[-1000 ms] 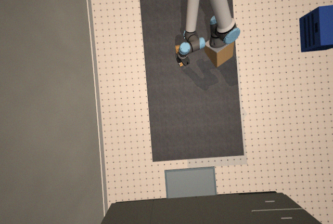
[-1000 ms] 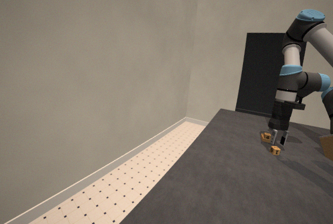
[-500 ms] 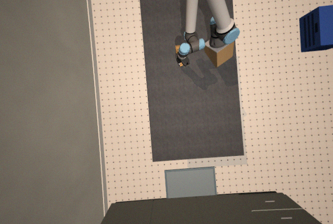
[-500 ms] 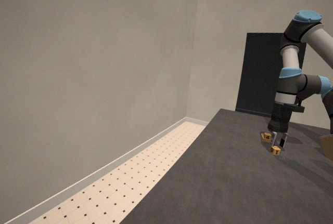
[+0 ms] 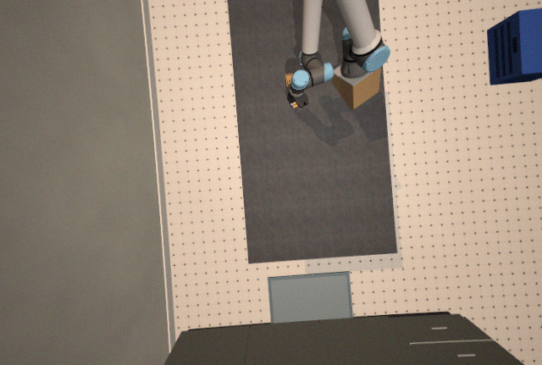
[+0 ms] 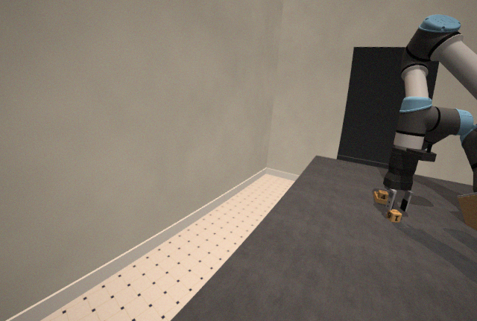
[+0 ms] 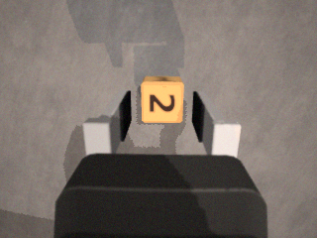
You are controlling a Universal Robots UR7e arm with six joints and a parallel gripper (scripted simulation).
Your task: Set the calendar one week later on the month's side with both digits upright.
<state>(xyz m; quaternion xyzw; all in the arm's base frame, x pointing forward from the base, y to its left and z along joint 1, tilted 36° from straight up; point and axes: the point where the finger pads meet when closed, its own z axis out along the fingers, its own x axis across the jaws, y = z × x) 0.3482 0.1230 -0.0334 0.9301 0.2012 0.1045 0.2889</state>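
A loose orange cube (image 5: 295,105) (image 6: 394,216) (image 7: 162,102) lies flat on the table, outside the tray. Its top bears a 2, turned sideways in the wrist view. In the exterior view its sides show a 1 and a 6 or 9. The small orange tray (image 5: 286,78) (image 6: 381,201) stands behind it, with a second cube (image 6: 382,194) in it that shows a 4. The month's name cannot be read. My gripper (image 5: 298,102) (image 6: 396,208) (image 7: 161,106) is open and points down just above the loose cube, which appears between the fingers in the wrist view, with space on both sides.
The arm stands on an orange-sided block (image 5: 365,90) (image 6: 469,209) to the right. The dark table (image 5: 315,195) (image 6: 308,271) has its edge left of the tray. The tray is close beside the gripper. The arm's shadow falls across the table.
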